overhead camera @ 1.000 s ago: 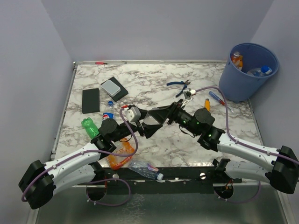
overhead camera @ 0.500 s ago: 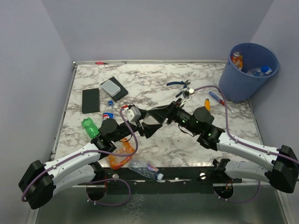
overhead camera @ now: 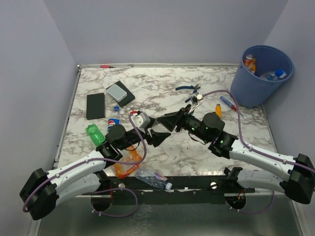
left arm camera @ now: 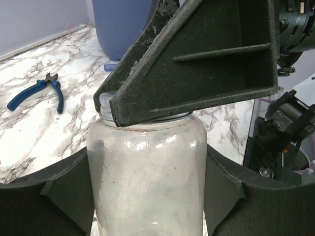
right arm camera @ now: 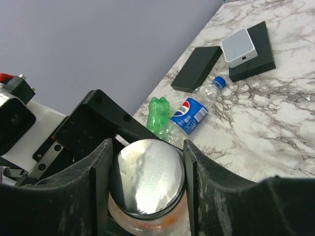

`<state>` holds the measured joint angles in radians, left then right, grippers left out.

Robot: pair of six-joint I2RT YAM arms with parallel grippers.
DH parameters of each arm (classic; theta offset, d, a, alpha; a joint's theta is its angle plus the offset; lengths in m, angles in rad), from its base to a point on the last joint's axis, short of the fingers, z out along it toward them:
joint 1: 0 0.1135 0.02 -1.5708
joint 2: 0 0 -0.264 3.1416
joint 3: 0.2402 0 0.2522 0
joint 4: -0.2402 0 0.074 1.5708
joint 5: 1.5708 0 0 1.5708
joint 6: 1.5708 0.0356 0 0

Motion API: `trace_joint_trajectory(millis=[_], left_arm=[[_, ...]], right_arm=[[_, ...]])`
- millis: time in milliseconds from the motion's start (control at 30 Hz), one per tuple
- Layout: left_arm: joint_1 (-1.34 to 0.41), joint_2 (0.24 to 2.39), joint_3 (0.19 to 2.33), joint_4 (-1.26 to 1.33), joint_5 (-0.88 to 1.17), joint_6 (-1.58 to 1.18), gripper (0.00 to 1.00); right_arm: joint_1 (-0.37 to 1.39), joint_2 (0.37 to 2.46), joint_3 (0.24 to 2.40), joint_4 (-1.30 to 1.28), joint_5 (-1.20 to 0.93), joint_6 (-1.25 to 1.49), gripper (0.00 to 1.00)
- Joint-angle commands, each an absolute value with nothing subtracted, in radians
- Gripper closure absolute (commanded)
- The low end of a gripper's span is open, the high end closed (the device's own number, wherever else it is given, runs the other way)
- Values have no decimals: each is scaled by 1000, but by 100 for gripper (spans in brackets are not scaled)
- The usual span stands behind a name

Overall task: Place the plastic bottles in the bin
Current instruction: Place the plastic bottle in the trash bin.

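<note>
A clear bottle [left arm camera: 147, 182] with a silver cap [right arm camera: 146, 177] hangs between both grippers above the middle of the table. My left gripper [left arm camera: 147, 169] is shut on its body, my right gripper [right arm camera: 146, 164] on its cap. In the top view they meet, left [overhead camera: 155, 134] and right [overhead camera: 172, 121], and hide the bottle. A green bottle [overhead camera: 92, 133], a blue-labelled one [overhead camera: 114, 122], an orange-tinted one [overhead camera: 128, 164] and a crushed clear one [overhead camera: 152, 178] lie near the left arm. The blue bin [overhead camera: 261, 83] at the far right holds bottles [overhead camera: 250, 63].
A flat black slab [overhead camera: 95, 105] and a black box with a white device [overhead camera: 119, 93] lie at the back left. Blue pliers [overhead camera: 188, 89] and an orange-handled tool [overhead camera: 218, 109] lie between the grippers and the bin. Walls enclose the table.
The two joined grippers have hardly moved. The bottle stays between them.
</note>
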<state>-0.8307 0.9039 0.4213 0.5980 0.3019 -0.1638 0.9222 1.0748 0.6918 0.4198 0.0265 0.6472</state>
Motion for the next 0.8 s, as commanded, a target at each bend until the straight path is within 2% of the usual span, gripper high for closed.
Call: trace_joint_trajectory(millis=[0, 67, 100, 400, 767], left_arm=[[-839, 886, 423, 685, 329, -139, 61], [-839, 884, 423, 683, 324, -140, 55], [-839, 881, 422, 683, 321, -141, 50], [-841, 863, 416, 680, 306, -143, 1], [-851, 827, 410, 675, 243, -157, 1]], right_arm=[[923, 1086, 700, 338, 52, 643, 80], [923, 1082, 699, 337, 51, 643, 96], [923, 1079, 699, 335, 54, 644, 99], [923, 1042, 723, 294, 74, 639, 100], [923, 919, 828, 63, 259, 528, 100]])
